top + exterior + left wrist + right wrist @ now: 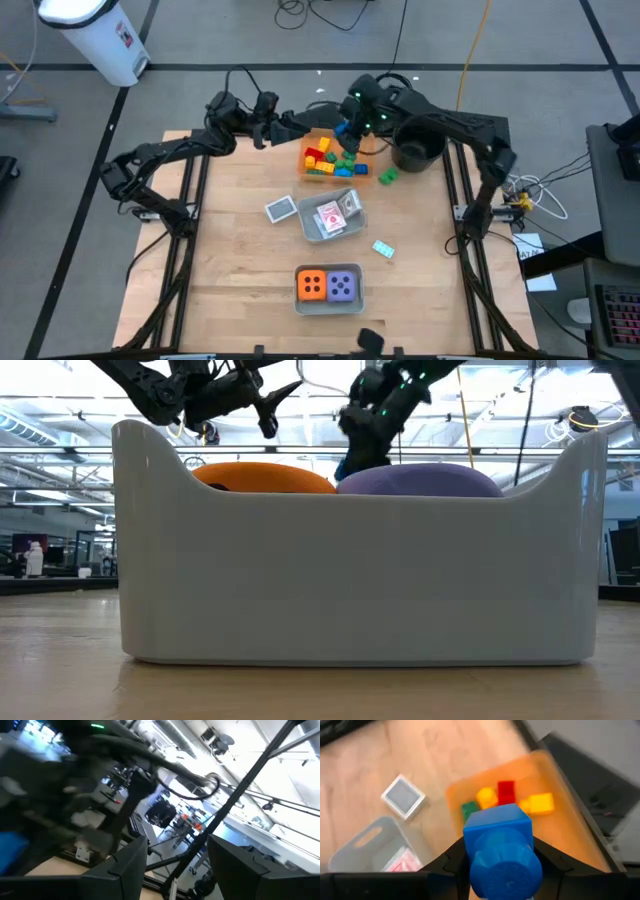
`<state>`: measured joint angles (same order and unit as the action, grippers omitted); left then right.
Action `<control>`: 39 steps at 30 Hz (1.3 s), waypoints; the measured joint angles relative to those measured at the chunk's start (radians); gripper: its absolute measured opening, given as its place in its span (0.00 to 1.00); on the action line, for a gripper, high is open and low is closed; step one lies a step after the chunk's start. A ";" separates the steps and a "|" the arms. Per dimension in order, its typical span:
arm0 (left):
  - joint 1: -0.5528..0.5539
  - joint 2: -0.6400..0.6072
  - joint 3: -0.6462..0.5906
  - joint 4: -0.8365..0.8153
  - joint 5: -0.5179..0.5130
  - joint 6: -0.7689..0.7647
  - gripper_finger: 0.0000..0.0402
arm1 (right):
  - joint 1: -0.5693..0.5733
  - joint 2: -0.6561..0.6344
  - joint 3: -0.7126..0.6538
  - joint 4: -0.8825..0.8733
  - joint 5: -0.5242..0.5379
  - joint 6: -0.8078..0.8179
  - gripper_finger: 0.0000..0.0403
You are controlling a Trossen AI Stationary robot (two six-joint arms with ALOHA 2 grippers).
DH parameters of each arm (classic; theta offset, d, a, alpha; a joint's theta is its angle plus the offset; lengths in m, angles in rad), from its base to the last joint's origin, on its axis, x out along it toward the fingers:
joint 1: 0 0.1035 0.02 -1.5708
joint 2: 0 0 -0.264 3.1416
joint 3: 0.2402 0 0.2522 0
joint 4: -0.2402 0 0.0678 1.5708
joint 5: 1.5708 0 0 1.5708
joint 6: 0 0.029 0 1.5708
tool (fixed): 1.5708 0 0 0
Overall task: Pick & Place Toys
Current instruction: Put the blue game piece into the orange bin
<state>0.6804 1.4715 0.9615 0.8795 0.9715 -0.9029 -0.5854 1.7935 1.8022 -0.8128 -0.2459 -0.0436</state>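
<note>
My right gripper [349,133] is shut on a blue brick [500,845] and hangs over the far end of an orange tray [362,181]. Red, yellow, green and blue bricks [325,158] lie in that tray. My left gripper [292,124] stands open just left of the tray's far corner, with nothing between its fingers [131,865]. A green brick [387,177] lies on the table beside the tray. Pink cards [333,214] lie in a clear grey tray [311,226]. The orange die [312,286] and the purple die [343,287] sit in a grey tray [328,306] near the front. My right gripper pinches the blue brick by two opposite sides [469,842] between its two fingers. The fingers slant down from the table's far right. The brick is lifted clear above the orange tray [570,835], its round end toward the wrist camera.
A black pot [415,150] stands right of the orange tray, under my right arm. A white card [281,208] lies left of the clear grey tray, and a teal card [383,248] lies toward the right. Bare wood lies at the front left.
</note>
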 joint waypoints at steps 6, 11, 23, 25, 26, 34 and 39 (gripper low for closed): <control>-0.003 0.000 0.001 0.002 0.053 -0.052 0.53 | -0.049 0.130 0.083 -0.098 -0.064 -0.103 0.34; -0.016 -0.001 0.002 0.003 0.056 -0.066 0.53 | -0.077 0.192 0.123 -0.116 -0.018 -0.183 0.34; -0.020 -0.001 0.002 0.005 0.041 -0.069 0.53 | -0.128 0.267 0.123 -0.255 -0.002 -0.336 0.34; -0.020 -0.001 0.002 0.005 0.041 -0.069 0.53 | -0.132 0.266 0.116 -0.253 0.038 -0.369 0.34; -0.020 -0.001 0.002 0.005 0.041 -0.068 0.53 | -0.134 0.266 0.112 -0.253 0.049 -0.382 0.34; -0.020 -0.001 0.002 0.004 0.041 -0.066 0.53 | -0.147 0.269 0.022 -0.264 0.064 -0.425 0.34; -0.020 -0.001 0.002 0.004 0.041 -0.064 0.53 | -0.142 0.267 -0.030 -0.228 0.062 -0.423 0.34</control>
<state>0.6605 1.4708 0.9630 0.8835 1.0122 -0.9665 -0.7272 2.0604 1.7722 -1.0408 -0.1843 -0.4667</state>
